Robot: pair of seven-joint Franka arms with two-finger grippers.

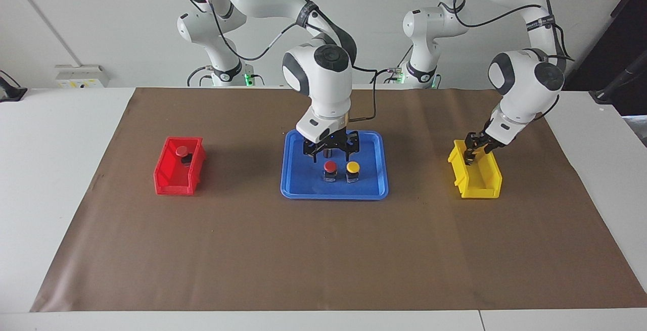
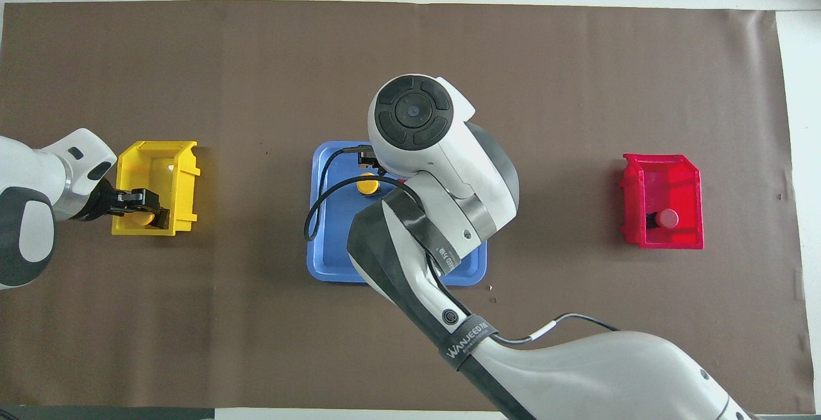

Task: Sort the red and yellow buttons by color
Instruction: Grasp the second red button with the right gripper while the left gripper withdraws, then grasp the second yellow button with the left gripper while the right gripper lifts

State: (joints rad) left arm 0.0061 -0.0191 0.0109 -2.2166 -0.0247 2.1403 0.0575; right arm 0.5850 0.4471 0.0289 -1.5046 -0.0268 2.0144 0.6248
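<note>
On the blue tray [image 1: 298, 179] a red button [image 1: 330, 168] and a yellow button [image 1: 353, 168] stand side by side. My right gripper [image 1: 331, 155] hangs open just above them, mostly over the red one, and holds nothing. In the overhead view the right arm hides the tray's red button; only the yellow button [image 2: 367, 184] peeks out. Another red button [image 1: 181, 151] lies in the red bin [image 1: 169, 179]. My left gripper [image 1: 472, 155] reaches down into the yellow bin [image 1: 480, 182], where a yellow button [image 2: 145, 219] shows right under the left gripper [image 2: 142, 208].
A brown mat [image 1: 323, 250] covers the table's middle. The red bin [image 2: 680, 170] stands toward the right arm's end, the yellow bin [image 2: 183, 170] toward the left arm's end, and the blue tray [image 2: 327, 260] lies between them.
</note>
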